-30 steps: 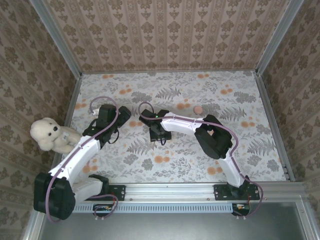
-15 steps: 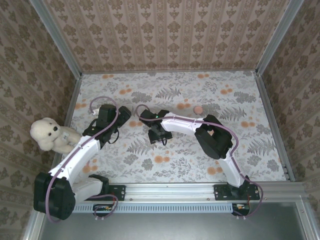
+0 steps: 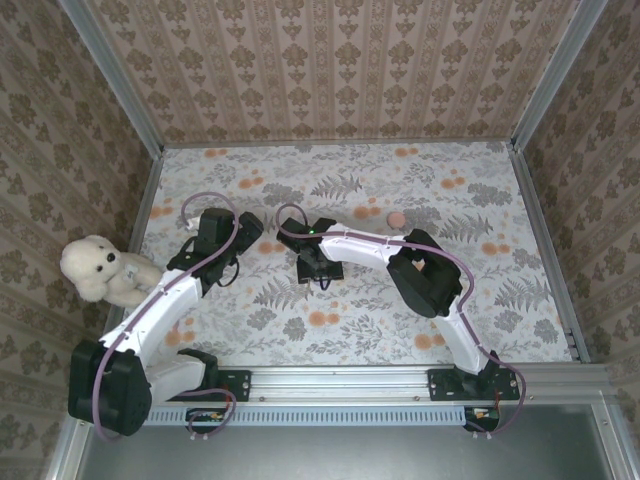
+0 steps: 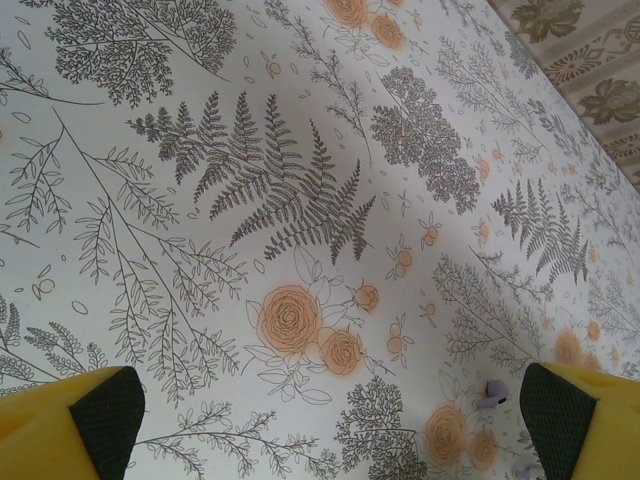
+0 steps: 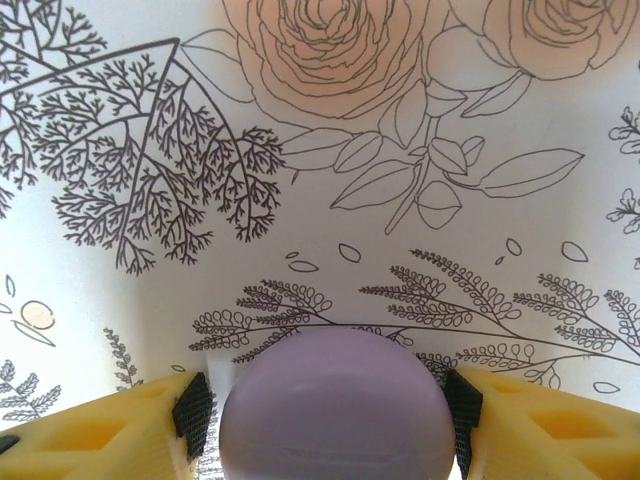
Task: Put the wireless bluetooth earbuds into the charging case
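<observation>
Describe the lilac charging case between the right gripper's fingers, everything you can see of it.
The charging case is a smooth, rounded, pale lilac shell, matte plastic by the look, with a faint horizontal line low on its face, possibly the lid seam. Its bottom is cut off by the frame edge. It lies over the floral table cover, between the black pads of the right gripper, nearly filling the gap. One pad looks pressed to it; a pale sliver beside the other leaves that contact unclear.
</observation>
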Tool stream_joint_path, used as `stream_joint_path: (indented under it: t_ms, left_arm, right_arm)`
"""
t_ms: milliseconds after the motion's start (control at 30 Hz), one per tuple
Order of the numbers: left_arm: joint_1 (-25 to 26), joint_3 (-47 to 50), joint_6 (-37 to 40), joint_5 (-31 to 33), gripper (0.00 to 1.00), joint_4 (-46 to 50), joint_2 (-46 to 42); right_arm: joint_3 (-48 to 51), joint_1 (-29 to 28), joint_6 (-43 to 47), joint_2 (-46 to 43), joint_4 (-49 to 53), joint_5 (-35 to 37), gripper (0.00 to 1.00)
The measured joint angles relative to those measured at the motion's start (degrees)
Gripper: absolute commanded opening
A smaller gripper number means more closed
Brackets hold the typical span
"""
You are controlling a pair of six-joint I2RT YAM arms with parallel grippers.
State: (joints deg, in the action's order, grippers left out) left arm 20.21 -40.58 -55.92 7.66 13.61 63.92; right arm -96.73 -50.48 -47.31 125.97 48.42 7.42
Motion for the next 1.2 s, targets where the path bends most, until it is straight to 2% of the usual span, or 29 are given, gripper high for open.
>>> stream_joint_path:
  t_ms: [467, 700, 800, 1033, 1200]
  left_arm:
    - [0.0, -0.2, 0.0, 0.0, 1.0, -0.2, 0.4]
    - [0.1, -0.8, 0.0, 0.0, 1.0, -0.3, 1.8]
    - [0.1, -0.9, 0.0, -0.4, 1.0, -0.4, 2.5]
    - [0.1, -0.9, 0.5, -1.2, 1.0, -1.2, 2.8]
    - [0.1, -0.5, 2.1, -3.5, 1.0, -5.6, 2.8]
  right_arm:
    - [-1.0, -0.1, -0.9, 0.6, 0.7, 1.0, 0.59]
    - [-1.3, -0.3, -0.9, 0.7, 0.7, 1.5, 0.46]
    - [-1.3, -0.3, -0.7, 0.7, 0.7, 1.5, 0.43]
    - [1.1, -0.2, -0.7, -1.1, -0.6, 1.4, 0.43]
    - [4.3, 1.8, -0.8, -5.8, -2.4, 1.0, 0.43]
